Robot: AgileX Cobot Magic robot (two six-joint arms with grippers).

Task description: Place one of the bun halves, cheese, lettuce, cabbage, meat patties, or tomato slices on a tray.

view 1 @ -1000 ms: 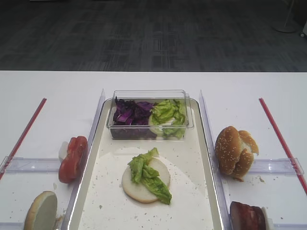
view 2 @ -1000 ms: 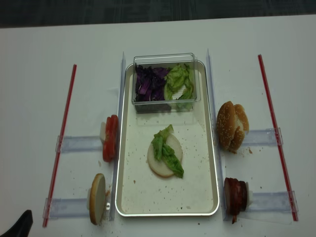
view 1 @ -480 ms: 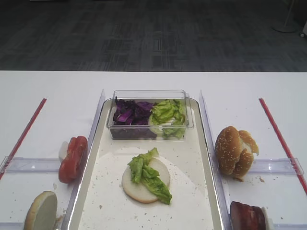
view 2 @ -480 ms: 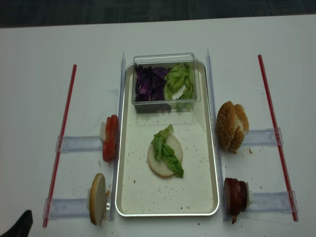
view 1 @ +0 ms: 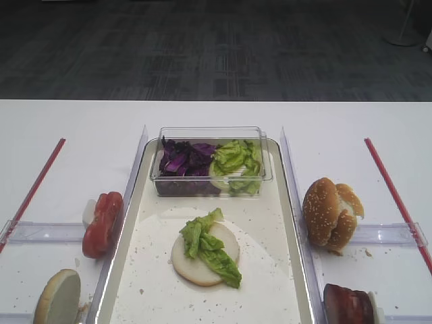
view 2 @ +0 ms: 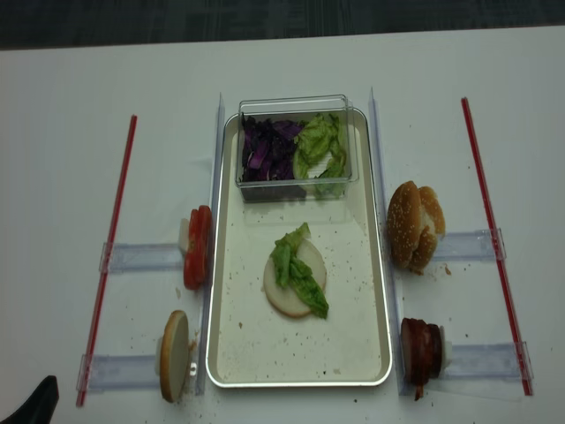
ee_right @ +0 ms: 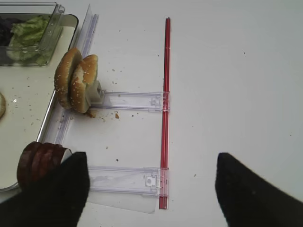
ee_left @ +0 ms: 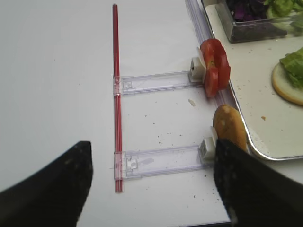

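Observation:
One crinkled lettuce [view 2: 298, 276] leaf lies on a pale flat bun half [view 2: 284, 299] in the middle of the cream tray [view 2: 231, 346]. Purple cabbage [view 2: 265, 150] fills the left side of a clear tub at the tray's far end. Tomato slices [view 2: 197, 247] stand left of the tray, with another bun half [ee_left: 229, 130] nearer me. To the tray's right are sesame bun halves [ee_right: 75, 80] and meat patties [ee_right: 40, 158]. My left gripper [ee_left: 151, 189] hangs open over the table left of the tray. My right gripper [ee_right: 151, 189] is open to the tray's right. Both hold nothing.
A heap of green leaves [view 2: 320, 148] shares the clear tub [view 1: 210, 133] with the cabbage. Clear plastic holders [ee_right: 128, 100] and long red strips [view 2: 488, 221] lie on the white table on both sides. Crumbs dot the tray.

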